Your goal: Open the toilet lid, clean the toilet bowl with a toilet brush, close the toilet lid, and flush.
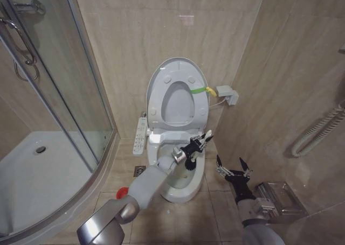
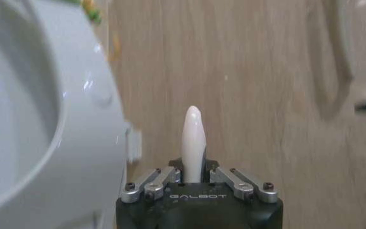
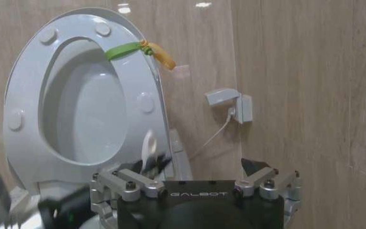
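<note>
Gripping the brush by its pale handle, the left gripper hangs just above the open bowl, handle pointing up toward the raised lid and head down, while the right gripper, jaws spread and empty, waits beside the bowl.
</note>
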Robot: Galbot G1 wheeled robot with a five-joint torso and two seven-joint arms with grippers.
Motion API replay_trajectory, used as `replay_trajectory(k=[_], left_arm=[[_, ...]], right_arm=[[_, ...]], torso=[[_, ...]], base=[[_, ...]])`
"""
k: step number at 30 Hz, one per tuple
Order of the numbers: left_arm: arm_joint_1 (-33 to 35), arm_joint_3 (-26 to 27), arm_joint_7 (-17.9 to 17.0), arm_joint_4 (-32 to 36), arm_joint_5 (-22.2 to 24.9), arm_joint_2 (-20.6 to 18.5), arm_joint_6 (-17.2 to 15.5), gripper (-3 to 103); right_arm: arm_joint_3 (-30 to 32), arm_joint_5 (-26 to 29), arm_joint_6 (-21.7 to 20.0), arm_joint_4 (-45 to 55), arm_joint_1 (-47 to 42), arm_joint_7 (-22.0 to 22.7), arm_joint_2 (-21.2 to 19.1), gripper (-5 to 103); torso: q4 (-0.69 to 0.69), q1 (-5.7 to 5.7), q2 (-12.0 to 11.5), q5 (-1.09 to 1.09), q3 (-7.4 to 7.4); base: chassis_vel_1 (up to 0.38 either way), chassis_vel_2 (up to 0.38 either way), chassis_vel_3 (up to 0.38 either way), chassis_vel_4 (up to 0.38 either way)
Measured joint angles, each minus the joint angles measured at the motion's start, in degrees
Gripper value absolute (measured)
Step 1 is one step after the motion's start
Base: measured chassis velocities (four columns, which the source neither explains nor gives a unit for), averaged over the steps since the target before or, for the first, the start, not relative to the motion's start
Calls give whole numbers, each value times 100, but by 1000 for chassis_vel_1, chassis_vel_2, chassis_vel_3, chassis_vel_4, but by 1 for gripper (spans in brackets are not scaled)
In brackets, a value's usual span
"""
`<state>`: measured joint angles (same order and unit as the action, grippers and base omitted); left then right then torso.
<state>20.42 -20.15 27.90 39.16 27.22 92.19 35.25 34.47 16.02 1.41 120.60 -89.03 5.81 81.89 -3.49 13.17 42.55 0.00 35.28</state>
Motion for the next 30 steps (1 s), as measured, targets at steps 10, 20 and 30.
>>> replay_trajectory(k=[10, 20, 30], left_arm=[[-31, 135, 158, -818, 182, -5, 34, 20], [155, 77, -109, 300, 298, -5, -284, 20], [238, 204, 25, -215, 208, -6, -178, 20]], right_arm=[[0, 0, 0, 0, 0, 0, 0, 100], [0, 0, 0, 0, 0, 0, 0, 100], [1, 0, 0, 0, -1, 1, 0, 100]], torso=[[1, 0, 0, 0, 0], [0, 0, 0, 0, 0], [0, 0, 0, 0, 1]], base=[[0, 0, 0, 0], [0, 0, 0, 0], [0, 0, 0, 0]])
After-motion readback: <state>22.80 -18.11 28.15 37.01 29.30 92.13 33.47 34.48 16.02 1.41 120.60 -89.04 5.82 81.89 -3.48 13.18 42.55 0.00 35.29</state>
